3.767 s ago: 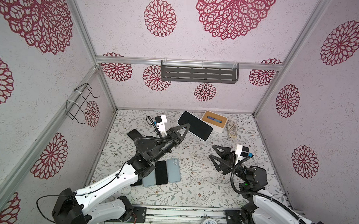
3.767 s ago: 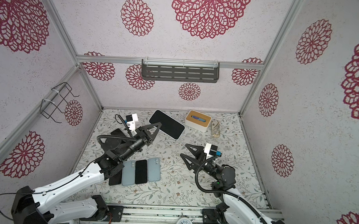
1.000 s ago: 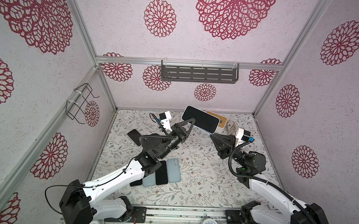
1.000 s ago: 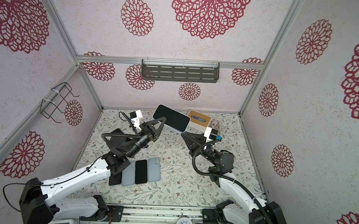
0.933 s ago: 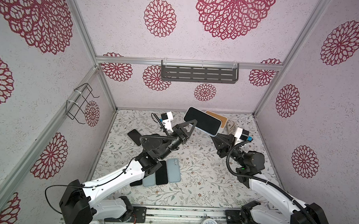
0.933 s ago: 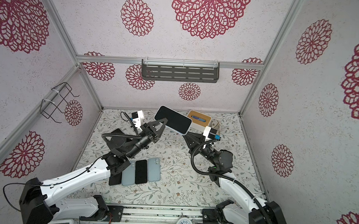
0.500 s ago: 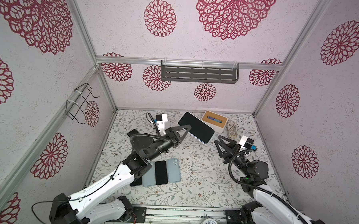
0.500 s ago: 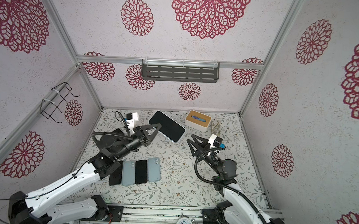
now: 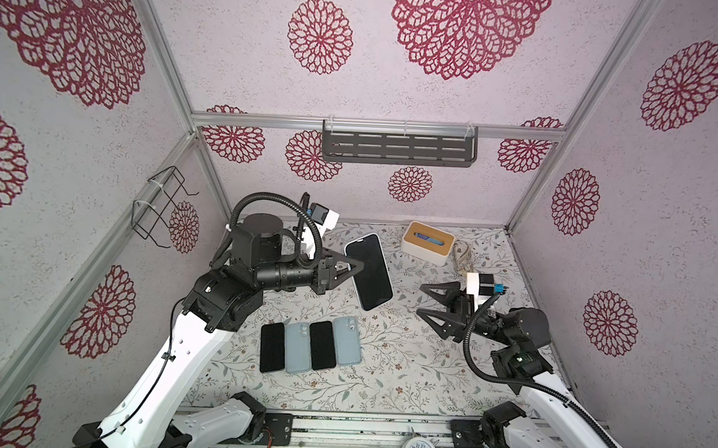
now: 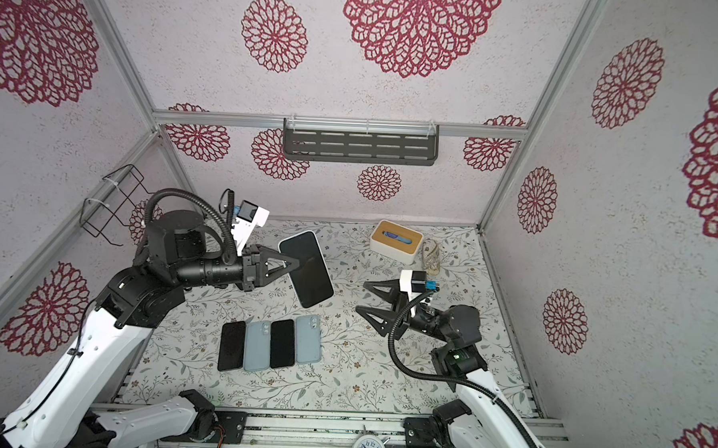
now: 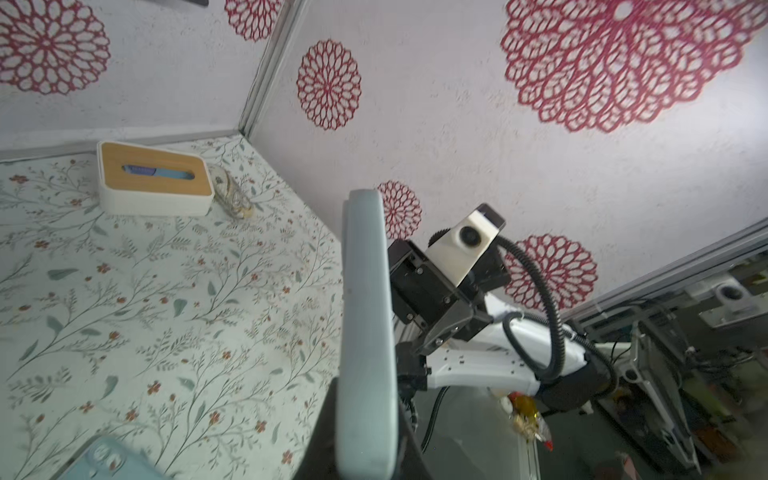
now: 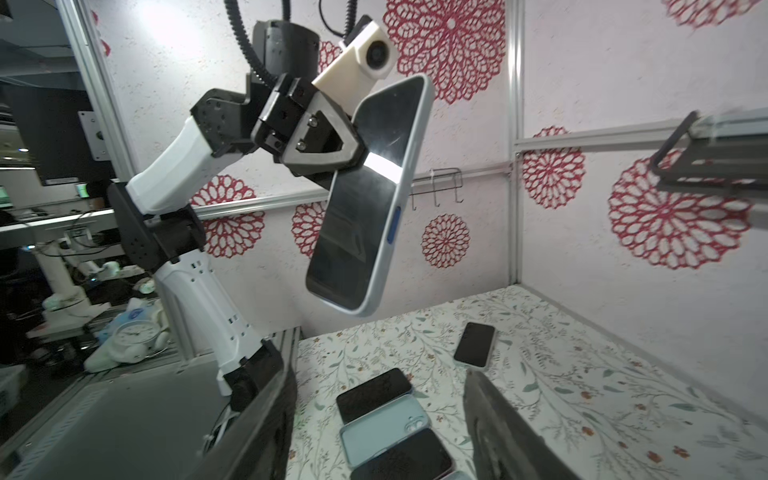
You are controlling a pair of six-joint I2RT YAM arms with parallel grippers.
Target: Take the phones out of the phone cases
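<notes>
Risk: cased phone (image 9: pixel 372 277) slips from left hand (image 9: pixel 353 270), clamped shallow on edge, once right hand (image 9: pixel 424 299), apart, empty, tugs.

Left wrist view: we see the phone (image 11: pixel 365 332) edge-on only, with its screen hidden. The bottom edge cuts off the phone and the fingers of the left pincer (image 11: pixel 365 449). A blue case (image 11: pixel 104 461) is cut at the same edge.

Both top views: the phone covers that pincer's lower finger, and we cannot see the phone's back.

Right wrist view: the fingers of the right pincer (image 12: pixel 378 428) are blurred and cut off below. The shelf (image 12: pixel 706 162) is blurred and cut at the side.
</notes>
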